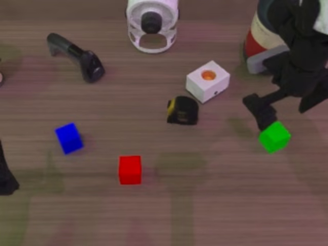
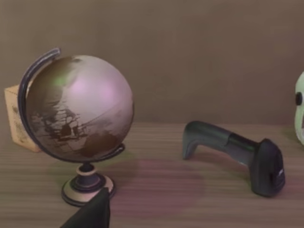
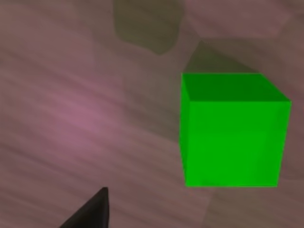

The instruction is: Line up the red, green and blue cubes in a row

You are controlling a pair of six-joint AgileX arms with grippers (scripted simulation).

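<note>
One green cube (image 1: 274,137) lies right beside the right end effector (image 1: 264,115) (grip state unclear), lower-right of frame.

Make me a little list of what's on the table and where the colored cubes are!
red cube: near front, left of middle
blue cube: left of the red one, apart from it
green cube: far right, alone
row: not made yet
right gripper: just by the green cube, holding nothing I can see
left arm: parked at the left edge
other things: white block with orange hole, tape measure, barcode scanner, globe
</note>
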